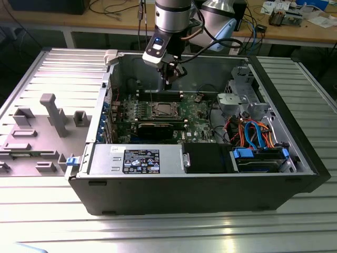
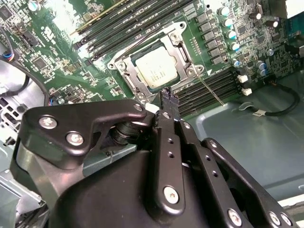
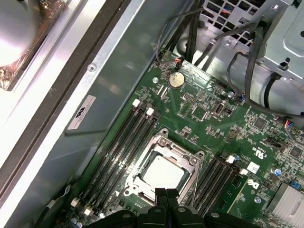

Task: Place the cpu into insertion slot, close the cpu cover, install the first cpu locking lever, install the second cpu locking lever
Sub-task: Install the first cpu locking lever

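Note:
The cpu (image 2: 156,70) (image 3: 164,172), a flat silver square, lies in the insertion slot (image 1: 162,110) on the green board. The cpu cover (image 2: 183,52) (image 3: 167,145), a silvery frame, lies flat around it. A thin metal locking lever (image 2: 212,91) sticks out from one corner of the socket, clear of the board. My gripper (image 1: 170,80) (image 2: 167,96) (image 3: 166,193) hangs above the board just off one edge of the socket. Its black fingers are shut together with nothing between them.
Long black memory slots (image 3: 126,142) (image 2: 211,85) flank the socket on both sides. The case's metal wall (image 3: 109,85) rises close behind the board. A drive cage (image 1: 245,95) with cables stands at the exterior view's right, and a silver power supply (image 1: 137,159) in front.

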